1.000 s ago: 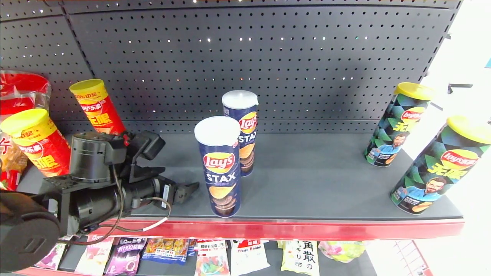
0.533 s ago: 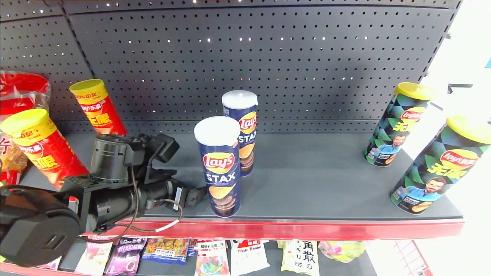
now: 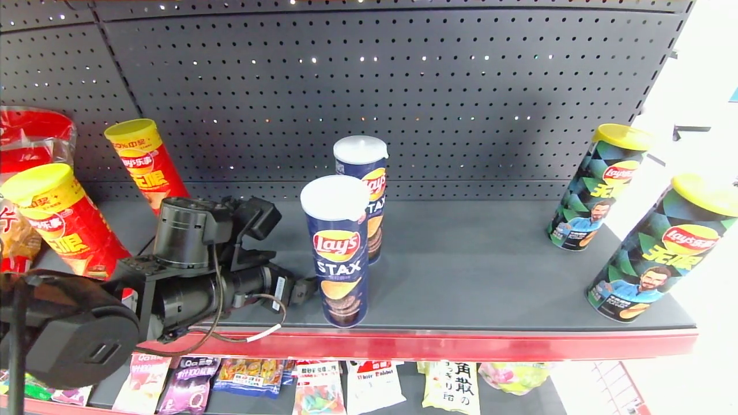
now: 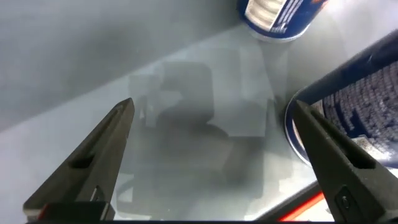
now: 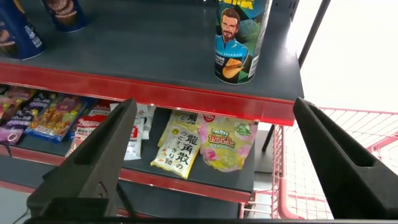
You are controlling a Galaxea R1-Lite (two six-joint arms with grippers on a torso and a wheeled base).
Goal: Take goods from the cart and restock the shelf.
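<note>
**Blue can at the shelf lip, left gripper spread beside it**

- Left gripper (image 3: 305, 287): jaws spread wide, gripping nothing, low over the shelf (image 3: 461, 271) near its front edge. In the left wrist view one finger (image 4: 323, 149) sits right against the base of the front blue can (image 3: 337, 253). We cannot tell whether they touch.
- The front blue can stands upright just left of centre, directly ahead of the rear blue can (image 3: 363, 167). We read this as a front-to-back row of one flavour.
- Red cans (image 3: 147, 158) stand at far left and green cans (image 3: 597, 190) at far right. Flavours are kept in separate blocks with bare shelf between them, so there is room for more.
- Right gripper (image 5: 214, 102): also spread and empty. It hangs off the shelf's right end, near the cart (image 5: 311, 186), which we judge a handy place for fetching.
</note>
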